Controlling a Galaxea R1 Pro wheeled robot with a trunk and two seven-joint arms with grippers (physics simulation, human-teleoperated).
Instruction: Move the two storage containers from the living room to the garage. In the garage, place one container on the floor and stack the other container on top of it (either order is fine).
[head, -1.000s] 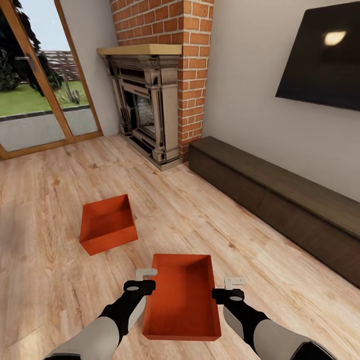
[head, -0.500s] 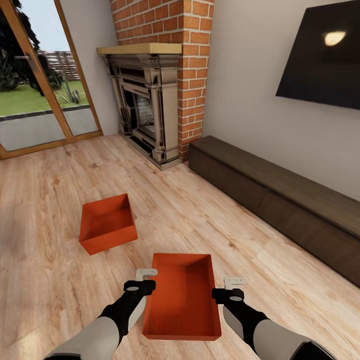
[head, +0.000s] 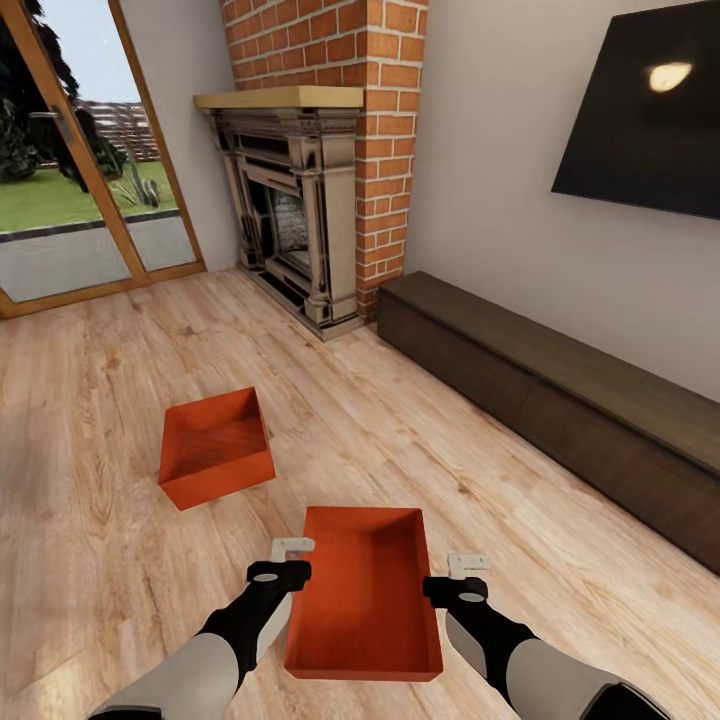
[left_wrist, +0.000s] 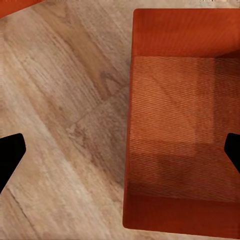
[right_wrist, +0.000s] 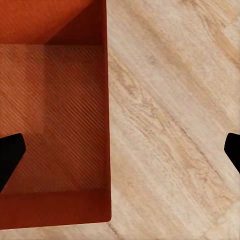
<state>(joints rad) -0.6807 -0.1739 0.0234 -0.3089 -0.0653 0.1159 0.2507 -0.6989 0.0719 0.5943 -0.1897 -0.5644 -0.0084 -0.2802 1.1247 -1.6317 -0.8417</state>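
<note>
Head view shows both orange-red open plastic bins on the light wood-plank floor (head: 120, 560), so nothing is moved yet. One bin (head: 365, 595) sits between the left gripper (head: 283, 560) and right gripper (head: 462, 578), both spread wide over its side walls; the other bin (head: 215, 447) lies ahead, left of them.

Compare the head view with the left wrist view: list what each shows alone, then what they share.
Head view alone: the brick fireplace, black TV, dark low cabinet, glass door and both arms, the left gripper and right gripper flanking the near bin. Left wrist view alone: the ribbed bin bottom close up. Shared: near bin, far bin, wood floor.
</note>
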